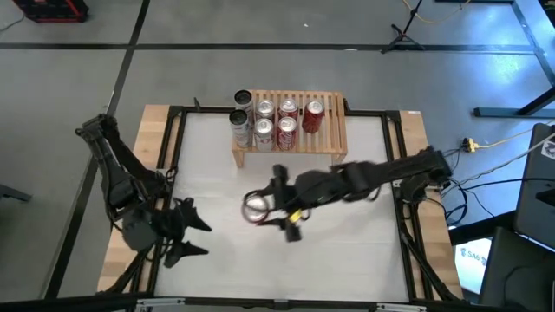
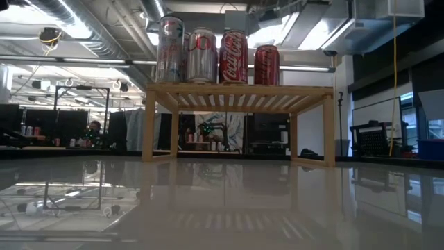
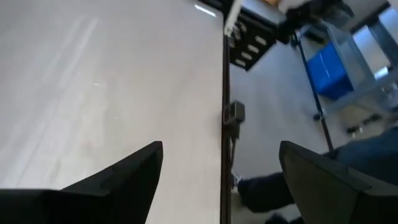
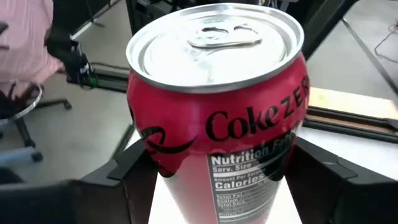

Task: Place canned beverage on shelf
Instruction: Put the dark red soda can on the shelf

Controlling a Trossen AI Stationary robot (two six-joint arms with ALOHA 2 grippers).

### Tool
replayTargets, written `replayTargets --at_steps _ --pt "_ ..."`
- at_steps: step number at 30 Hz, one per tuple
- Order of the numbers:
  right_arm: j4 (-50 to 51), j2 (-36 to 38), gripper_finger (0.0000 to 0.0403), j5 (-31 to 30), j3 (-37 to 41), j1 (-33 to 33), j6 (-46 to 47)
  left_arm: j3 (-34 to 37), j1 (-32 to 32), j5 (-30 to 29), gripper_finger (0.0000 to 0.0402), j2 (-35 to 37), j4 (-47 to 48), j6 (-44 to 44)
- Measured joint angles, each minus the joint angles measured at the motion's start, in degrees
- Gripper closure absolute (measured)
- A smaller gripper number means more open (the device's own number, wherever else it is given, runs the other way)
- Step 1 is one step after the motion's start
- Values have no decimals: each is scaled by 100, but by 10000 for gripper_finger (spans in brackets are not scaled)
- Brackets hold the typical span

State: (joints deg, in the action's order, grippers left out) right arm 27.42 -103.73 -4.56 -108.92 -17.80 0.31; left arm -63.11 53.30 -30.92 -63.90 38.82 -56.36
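The shelf [image 1: 325, 132] of pale wood slats stands at the table's far middle and also shows in the low view [image 2: 239, 90]. Several cans [image 1: 286, 120] stand upright on its top. My right gripper [image 1: 260, 208] reaches in from the right to the table's middle, nearer than the shelf, and is shut on a red Coke Zero can [image 4: 217, 118]. The can's silver top [image 1: 257, 206] faces up. My left gripper [image 1: 192, 237] waits open and empty at the near left, and its wrist view [image 3: 221, 186] shows bare table. My right gripper pinches the can's side wall low on its body [image 4: 146, 158] between its two fingers [image 4: 115, 177], one on each side. The fingers lie level and come from the table's right. The can stands upright in the hold and does not show in the low view.
The shelf's right end [image 1: 334, 113] has bare slats beside the rightmost red can [image 1: 313, 114]. The white table top [image 1: 347, 243] is ringed by a dark frame [image 1: 403, 217]. A person's legs show beyond the table edge [image 3: 280, 186].
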Motion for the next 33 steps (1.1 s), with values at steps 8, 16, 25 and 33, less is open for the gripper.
replayTargets --at_steps 8,16,25,33 --pt "1530 1309 134 213 162 470 -544 0 -651 -214 90 -13 -292 -4" --pt "902 3244 134 463 2527 1309 -541 0 -1093 -476 90 -13 -417 0" --pt "-852 4449 134 1211 4965 2775 -439 0 -1544 -400 90 -15 -415 2" --pt "-1608 4224 134 2507 5603 4012 -355 4 -1823 -192 90 -15 -371 447"
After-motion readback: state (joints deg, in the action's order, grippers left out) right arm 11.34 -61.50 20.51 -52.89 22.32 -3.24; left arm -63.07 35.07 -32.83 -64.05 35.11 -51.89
